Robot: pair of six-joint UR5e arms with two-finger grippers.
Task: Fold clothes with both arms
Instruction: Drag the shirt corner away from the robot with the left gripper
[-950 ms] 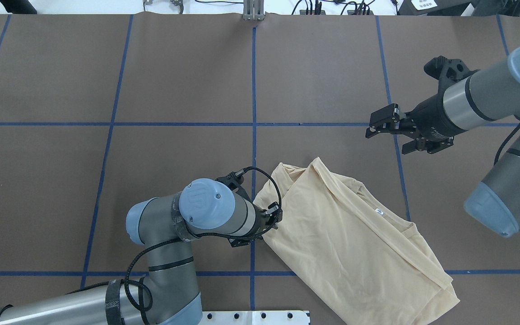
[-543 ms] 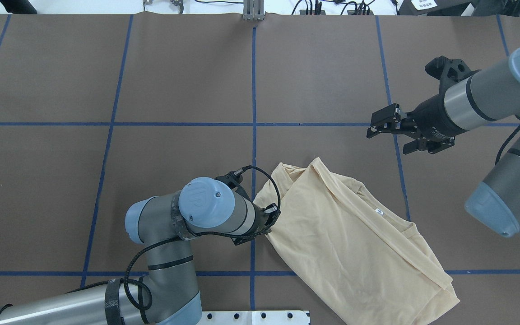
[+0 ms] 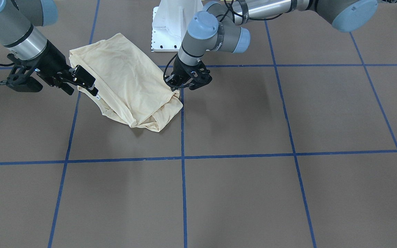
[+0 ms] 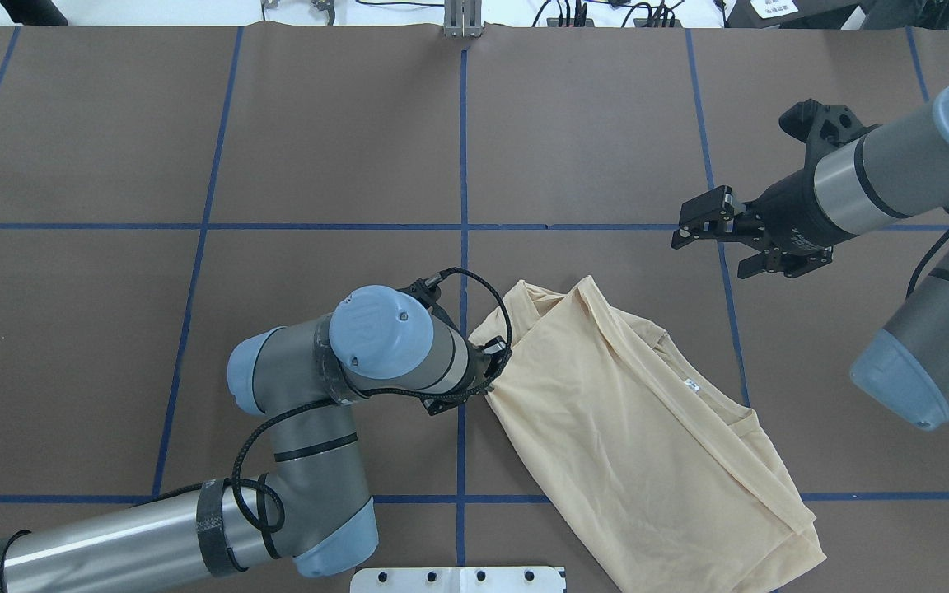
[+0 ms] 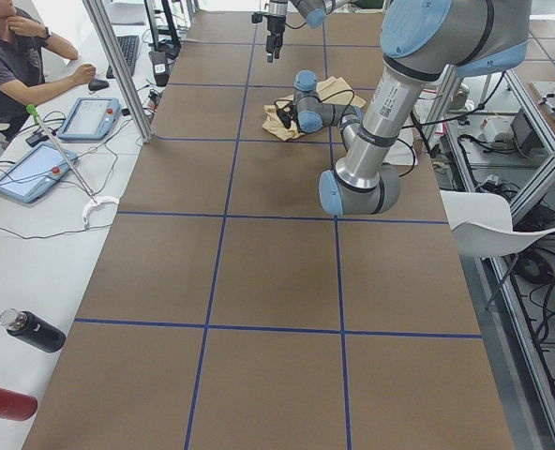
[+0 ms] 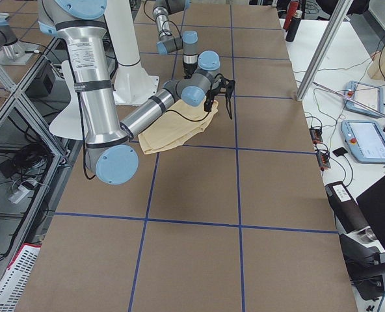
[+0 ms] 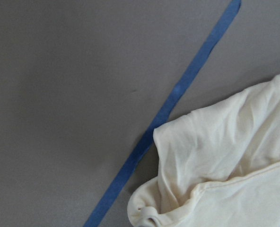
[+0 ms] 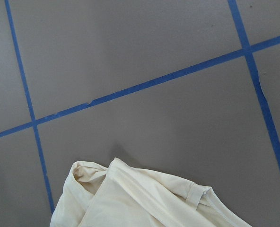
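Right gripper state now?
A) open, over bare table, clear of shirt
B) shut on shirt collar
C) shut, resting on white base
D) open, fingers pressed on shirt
A: the right gripper has its fingers spread with nothing between them, above the table, beyond the shirt.

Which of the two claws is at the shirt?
The left gripper, at the shirt's edge; the right gripper hangs open, apart from it.

Left claw [image 4: 488, 379] and shirt [image 4: 639, 436] edge farther forward.

Bright, even light, soft shadows; wrist views perhaps slightly soft.
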